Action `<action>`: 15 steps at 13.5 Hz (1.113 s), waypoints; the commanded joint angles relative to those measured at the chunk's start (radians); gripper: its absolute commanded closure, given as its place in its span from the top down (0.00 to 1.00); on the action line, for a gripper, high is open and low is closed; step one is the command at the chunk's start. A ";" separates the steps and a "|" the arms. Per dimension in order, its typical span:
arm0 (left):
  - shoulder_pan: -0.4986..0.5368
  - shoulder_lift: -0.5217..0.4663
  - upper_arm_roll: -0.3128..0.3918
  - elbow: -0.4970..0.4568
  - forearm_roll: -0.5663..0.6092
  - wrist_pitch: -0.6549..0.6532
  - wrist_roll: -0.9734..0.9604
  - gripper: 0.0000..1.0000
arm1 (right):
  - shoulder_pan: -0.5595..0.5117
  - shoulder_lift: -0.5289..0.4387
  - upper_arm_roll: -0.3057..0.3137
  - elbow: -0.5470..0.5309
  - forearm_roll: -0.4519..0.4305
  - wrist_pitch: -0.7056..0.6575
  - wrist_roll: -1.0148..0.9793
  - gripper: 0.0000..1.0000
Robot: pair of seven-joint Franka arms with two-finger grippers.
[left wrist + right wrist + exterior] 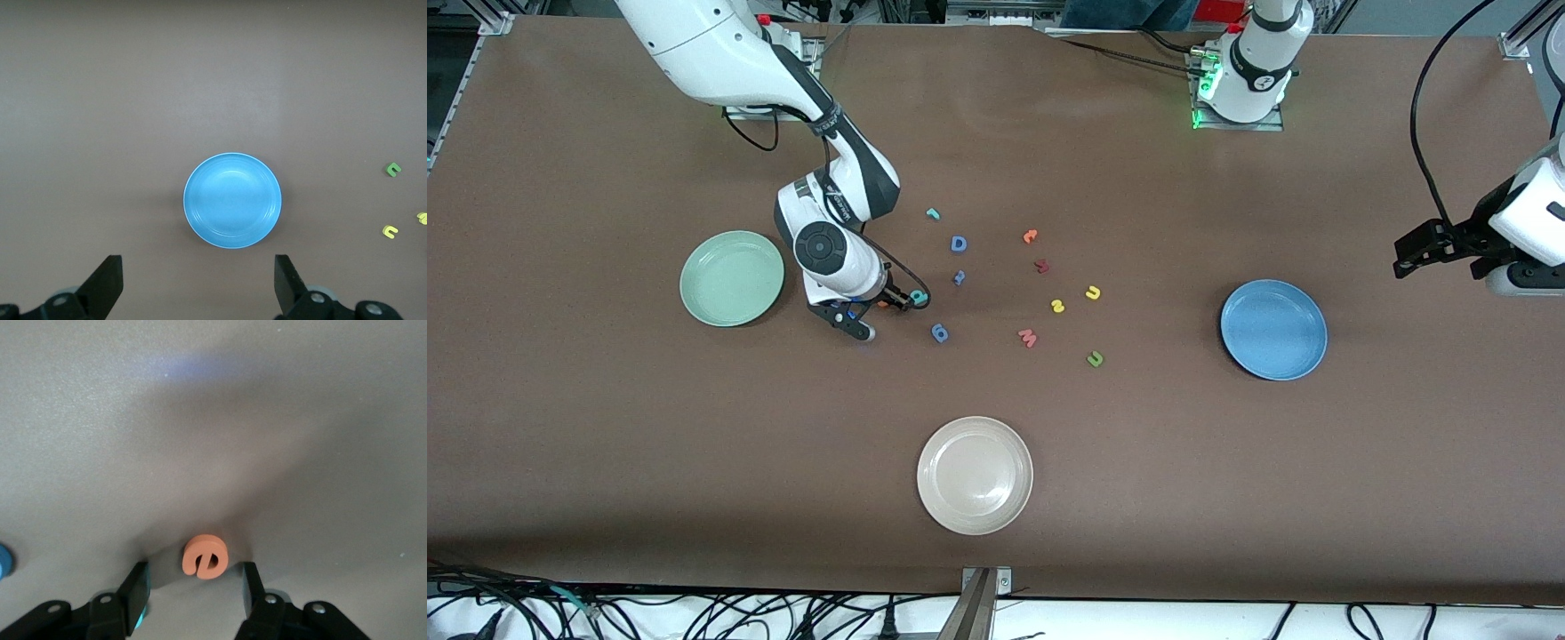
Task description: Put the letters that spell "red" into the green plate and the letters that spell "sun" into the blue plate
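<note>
The orange "e" (205,557) lies flat on the table between the fingers of my right gripper (193,588), which is open, low over it, with a gap on each side. In the front view my right gripper (880,314) is beside the green plate (732,277), the "e" (882,303) under it and the teal "d" (919,298) just past it. The teal "r" (933,213) lies toward the bases. Yellow "s" (1057,306), yellow "u" (1093,292) and green "n" (1095,358) lie mid-table. My left gripper (1440,251) waits open in the air past the blue plate (1273,329).
A white plate (975,475) sits near the front edge. A blue "D" (959,244), two small blue letters (959,277) (940,332), an orange letter (1030,236), a dark red one (1040,265) and a pink "w" (1028,338) lie among the task letters.
</note>
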 commanded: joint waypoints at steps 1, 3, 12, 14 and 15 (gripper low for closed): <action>-0.001 0.011 -0.007 0.027 0.016 -0.020 0.002 1.00 | -0.010 0.007 -0.004 0.008 0.009 -0.006 -0.040 0.64; -0.001 0.011 -0.009 0.027 0.016 -0.020 0.002 1.00 | -0.010 0.009 -0.006 0.005 0.006 -0.008 -0.042 0.64; -0.001 0.020 -0.007 0.023 0.016 -0.021 0.003 1.00 | -0.015 0.007 -0.020 0.005 0.004 -0.038 -0.071 0.06; -0.001 0.037 -0.009 0.023 0.016 -0.023 0.014 1.00 | -0.015 0.004 -0.026 0.005 0.003 -0.042 -0.073 0.03; -0.003 0.044 -0.009 0.023 0.016 -0.032 0.015 1.00 | -0.015 0.004 -0.026 0.005 0.004 -0.042 -0.071 0.02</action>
